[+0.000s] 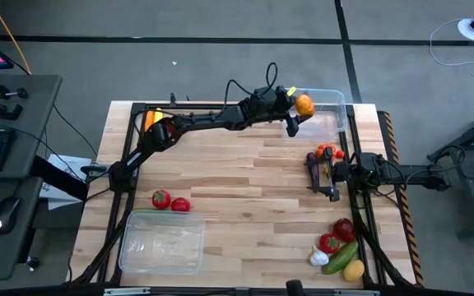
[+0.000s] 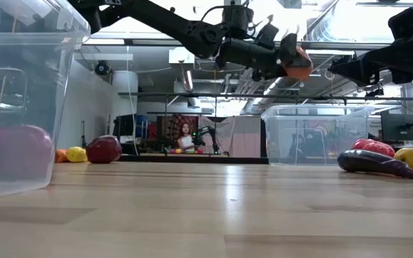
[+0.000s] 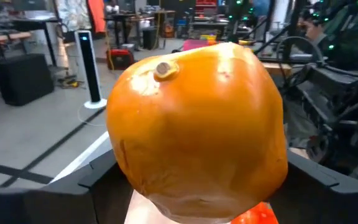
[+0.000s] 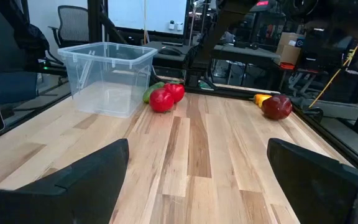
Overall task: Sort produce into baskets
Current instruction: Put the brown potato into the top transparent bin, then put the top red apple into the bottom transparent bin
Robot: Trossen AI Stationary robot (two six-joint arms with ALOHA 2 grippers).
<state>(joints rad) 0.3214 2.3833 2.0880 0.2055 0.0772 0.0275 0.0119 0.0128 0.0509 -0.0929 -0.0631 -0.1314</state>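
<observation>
My left gripper point(image 1: 299, 108) is opening around a round orange toy fruit point(image 1: 304, 104) held over the far clear basket point(image 1: 329, 100); the fruit fills the left wrist view point(image 3: 197, 124). My right gripper point(image 1: 319, 175) is open and empty, high over the table's right middle, with its fingers wide apart in the right wrist view point(image 4: 197, 180). The near clear basket point(image 1: 161, 242) stands at the near left. Two red tomatoes point(image 1: 170, 201) lie beside its far edge. My left gripper is letting go of the orange fruit between its two fingers point(image 3: 86, 186), which sit on its two opposite sides point(image 3: 122, 158). The fruit's stem dimple point(image 3: 163, 70) faces the camera. The fingers reach out toward the table's right. The fruit is lifted clear point(image 2: 296, 64), above the far basket point(image 2: 314, 132).
A small red, orange and green piece point(image 1: 327, 152) lies just beyond my right gripper. Red peppers point(image 1: 336, 235), garlic point(image 1: 318, 258), a cucumber point(image 1: 340, 256) and a lemon point(image 1: 353, 270) lie at the near right. Orange, yellow and red pieces point(image 1: 152, 122) lie at the far left under my left arm.
</observation>
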